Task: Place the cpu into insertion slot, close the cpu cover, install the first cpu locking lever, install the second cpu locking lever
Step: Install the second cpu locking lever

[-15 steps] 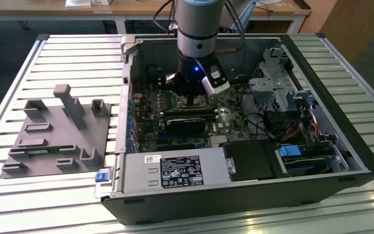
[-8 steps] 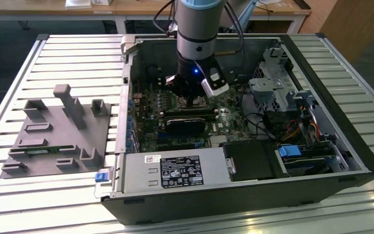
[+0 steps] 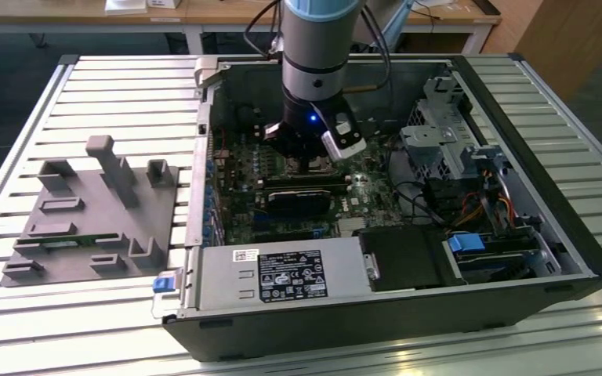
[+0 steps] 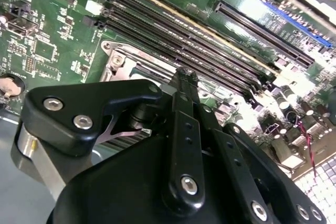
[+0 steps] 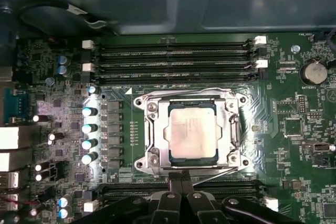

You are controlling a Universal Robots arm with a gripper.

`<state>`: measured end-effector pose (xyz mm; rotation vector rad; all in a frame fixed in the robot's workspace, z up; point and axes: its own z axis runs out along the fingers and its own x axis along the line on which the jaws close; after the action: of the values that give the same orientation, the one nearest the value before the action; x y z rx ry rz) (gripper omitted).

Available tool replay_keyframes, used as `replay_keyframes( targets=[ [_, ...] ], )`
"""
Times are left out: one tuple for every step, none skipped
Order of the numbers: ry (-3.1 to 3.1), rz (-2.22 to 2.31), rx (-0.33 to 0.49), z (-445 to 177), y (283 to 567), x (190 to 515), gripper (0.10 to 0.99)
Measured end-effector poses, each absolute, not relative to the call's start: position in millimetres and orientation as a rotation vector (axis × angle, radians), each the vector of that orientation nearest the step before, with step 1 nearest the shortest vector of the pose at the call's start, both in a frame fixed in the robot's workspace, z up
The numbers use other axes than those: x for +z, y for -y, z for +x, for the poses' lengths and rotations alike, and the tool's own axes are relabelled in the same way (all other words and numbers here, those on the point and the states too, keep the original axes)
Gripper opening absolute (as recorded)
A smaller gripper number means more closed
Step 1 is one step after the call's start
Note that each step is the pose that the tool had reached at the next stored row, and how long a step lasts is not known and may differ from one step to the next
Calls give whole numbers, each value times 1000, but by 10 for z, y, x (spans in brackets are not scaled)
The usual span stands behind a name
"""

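Note:
The cpu (image 5: 192,129), a silvery-beige square chip, lies flat in the insertion slot (image 4: 119,60) on the green motherboard. The silver cpu cover (image 5: 153,129) is down around it, and the chip shows through the cover's window. A thin wire lever (image 5: 178,91) runs along the socket's edge beside the memory slots. In the exterior view my gripper (image 3: 306,157) reaches down into the open computer case over the socket. Its black fingertips (image 5: 176,181) are pressed together right at the socket's edge, and my gripper (image 4: 184,77) is shut with nothing visible between the fingers.
Black memory slots (image 5: 173,59) flank the socket on two sides. A long black block (image 3: 301,200), a white-labelled power supply box (image 3: 280,278) and a drive cage (image 3: 437,141) with cables crowd the case. A grey fixture plate (image 3: 92,211) lies on the slatted table at the exterior view's left.

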<state>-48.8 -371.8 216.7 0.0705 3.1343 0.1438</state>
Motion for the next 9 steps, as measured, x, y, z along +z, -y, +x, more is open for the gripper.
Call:
replay_keyframes(
  targets=[
    [-3134, 70, 150, -497, 3730, 2167, 106],
    [-3134, 70, 157, -508, 3740, 2167, 106],
    [-3134, 71, 163, -521, 3752, 2167, 106],
    [-3133, 71, 168, -534, 3762, 2167, 106],
    [-3133, 71, 174, -550, 3770, 2167, 106],
    [-3133, 71, 179, -568, 3778, 2167, 106],
    [-3132, 71, 184, -585, 3786, 2167, 106],
    [-3132, 71, 188, -600, 3791, 2166, 106],
    [-3132, 71, 192, -608, 3792, 2162, 106]
  ],
)
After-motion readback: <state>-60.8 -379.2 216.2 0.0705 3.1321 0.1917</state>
